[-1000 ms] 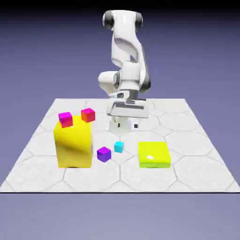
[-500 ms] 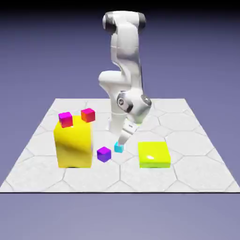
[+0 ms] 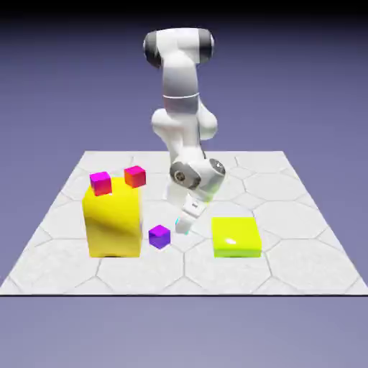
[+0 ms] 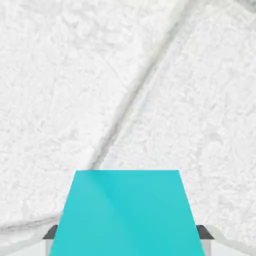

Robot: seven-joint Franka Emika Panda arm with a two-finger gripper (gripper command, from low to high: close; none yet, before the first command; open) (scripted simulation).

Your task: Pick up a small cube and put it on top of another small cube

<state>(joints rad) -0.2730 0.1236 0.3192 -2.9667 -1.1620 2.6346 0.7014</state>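
The tiny cyan cube (image 4: 125, 215) fills the lower middle of the hand view, clamped between my two grey fingertips (image 4: 50, 233). In the exterior view my gripper (image 3: 186, 220) is tilted down at the table's middle, shut on that cyan cube (image 3: 182, 228), which peeks out below the fingers at about table level. The small magenta-pink cube (image 3: 101, 182) sits on the top left corner of the big yellow block (image 3: 113, 223), well to the exterior view's left of my gripper.
An orange-red small cube (image 3: 135, 176) is at the yellow block's top right. A purple small cube (image 3: 159, 236) lies just left of my gripper. A flat lime-green block (image 3: 235, 237) lies to the right.
The arm came down from a raised pose onto the cyan cube, and the fingers went from open to shut on it. The other cubes have not moved.
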